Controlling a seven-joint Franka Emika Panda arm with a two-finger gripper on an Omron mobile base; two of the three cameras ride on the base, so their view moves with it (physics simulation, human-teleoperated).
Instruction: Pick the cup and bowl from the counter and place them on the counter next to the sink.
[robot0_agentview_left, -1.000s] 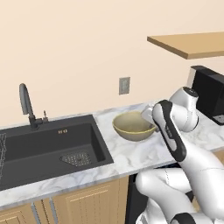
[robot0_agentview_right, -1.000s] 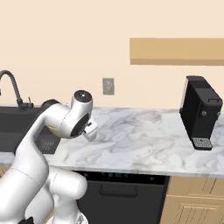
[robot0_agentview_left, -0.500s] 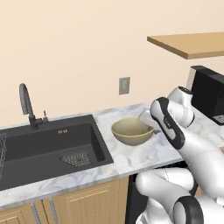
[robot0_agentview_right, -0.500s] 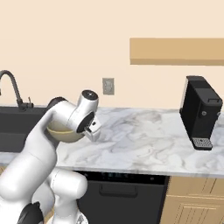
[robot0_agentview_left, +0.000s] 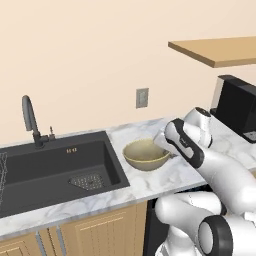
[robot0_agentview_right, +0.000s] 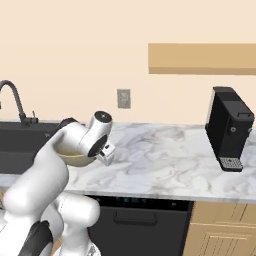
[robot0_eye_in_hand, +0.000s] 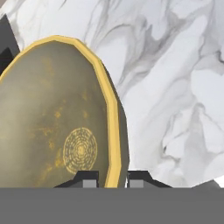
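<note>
The olive-gold bowl (robot0_agentview_left: 146, 154) is held above the white marble counter (robot0_agentview_left: 150, 182), just to the right of the black sink (robot0_agentview_left: 55, 170), and it is upright with its opening up. In the hand view the gripper (robot0_eye_in_hand: 111, 177) has its two dark fingertips (robot0_eye_in_hand: 87, 178) on either side of the bowl's yellow rim (robot0_eye_in_hand: 114, 131): one tip is inside the bowl and the other is outside the wall, so the fingers are clamped on the rim.

From the left base camera the white arm bends down to the right edge of the bowl. From the right base camera the bowl (robot0_agentview_right: 70, 156) is mostly hidden behind the arm; only a part of its rim and side is seen. The gooseneck faucet (robot0_agentview_left: 31, 120) stands behind the sink. A black coffee machine (robot0_agentview_right: 229, 129) is on the far right of the counter, well apart from the bowl. A grey wall outlet (robot0_agentview_left: 142, 98) is on the wall above the bowl.
</note>
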